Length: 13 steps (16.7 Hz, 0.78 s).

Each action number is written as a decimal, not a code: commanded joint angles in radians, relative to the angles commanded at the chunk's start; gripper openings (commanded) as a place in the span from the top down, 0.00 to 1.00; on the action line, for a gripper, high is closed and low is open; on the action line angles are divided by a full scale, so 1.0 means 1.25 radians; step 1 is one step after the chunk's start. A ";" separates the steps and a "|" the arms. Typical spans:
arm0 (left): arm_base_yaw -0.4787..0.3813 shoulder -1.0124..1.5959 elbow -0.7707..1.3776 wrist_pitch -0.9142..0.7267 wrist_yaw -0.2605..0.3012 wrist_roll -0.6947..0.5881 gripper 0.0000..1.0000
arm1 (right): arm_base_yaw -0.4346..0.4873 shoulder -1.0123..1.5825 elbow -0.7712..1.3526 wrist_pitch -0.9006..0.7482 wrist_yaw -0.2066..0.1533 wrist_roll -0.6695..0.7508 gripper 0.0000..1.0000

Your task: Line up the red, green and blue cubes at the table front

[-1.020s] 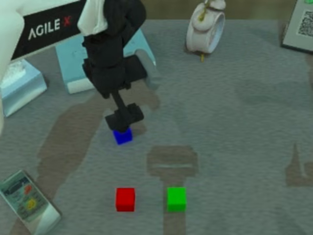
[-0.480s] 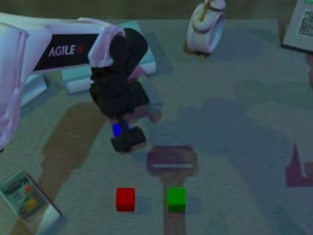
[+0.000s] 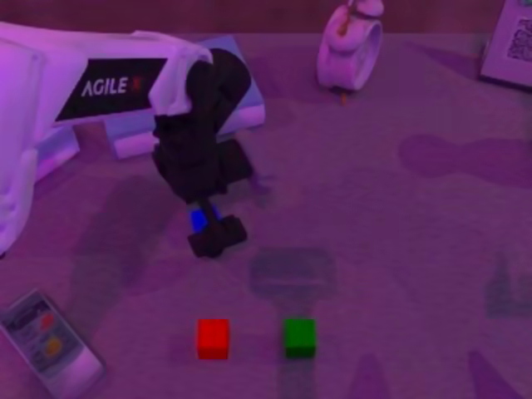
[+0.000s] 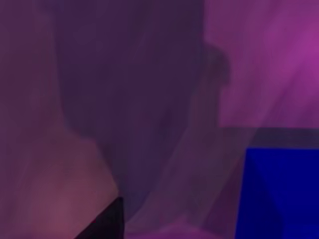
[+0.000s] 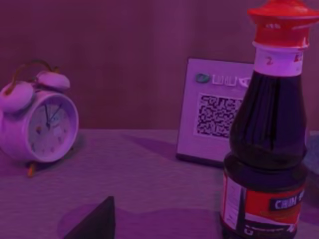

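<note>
The left gripper (image 3: pixel 208 229) hangs left of the surface (image 3: pixel 399 249) centre, jaws open at the blue cube (image 3: pixel 199 219); the red cube (image 3: pixel 213 338) sits at its 6 o'clock; the green cube (image 3: pixel 299 337) lies at red's 3 o'clock, apart.

Near the front edge of the table (image 3: pixel 399 274), which has a faint mottled pattern, the red cube (image 3: pixel 213 338) is bright red and the green cube (image 3: pixel 299 337) bright green. The blue cube (image 3: pixel 199 219) is deep blue. The bottle (image 5: pixel 266 144) is dark with a red cap.
</note>
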 joint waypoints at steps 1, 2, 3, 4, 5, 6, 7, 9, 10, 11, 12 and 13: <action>0.000 0.000 0.000 0.000 0.000 0.000 0.30 | 0.000 0.000 0.000 0.000 0.000 0.000 0.00; 0.000 0.000 0.000 0.000 0.000 0.000 0.38 | 0.000 0.000 0.000 0.000 0.000 0.000 0.00; 0.000 0.000 0.000 0.000 0.000 0.000 0.45 | 0.000 0.000 0.000 0.000 0.000 0.000 0.00; 0.000 0.000 0.000 0.000 0.000 0.000 0.53 | 0.000 0.000 0.000 0.000 0.000 0.000 0.00; 0.000 0.000 0.000 0.000 0.000 0.000 0.60 | 0.000 0.000 0.000 0.000 0.000 0.000 0.00; 0.000 0.000 0.000 0.000 0.000 0.000 0.68 | 0.000 0.000 0.000 0.000 0.000 0.000 0.00; 0.000 0.000 0.000 0.000 0.000 0.000 0.75 | 0.000 0.000 0.000 0.000 0.000 0.000 0.00; 0.000 0.000 0.000 0.000 0.000 0.000 0.90 | 0.000 0.000 0.000 0.000 0.000 0.000 0.00; 0.000 0.000 0.000 0.000 0.000 0.000 0.98 | 0.000 0.000 0.000 0.000 0.000 0.000 0.00; 0.000 0.000 0.000 0.000 0.000 0.000 1.00 | 0.000 0.000 0.000 0.000 0.000 0.000 0.00; 0.000 0.000 0.000 0.000 0.000 0.000 1.00 | 0.000 0.000 0.000 0.000 0.000 0.000 0.00; 0.000 0.000 0.000 0.000 0.000 0.000 1.00 | 0.000 0.000 0.000 0.000 0.000 0.000 0.00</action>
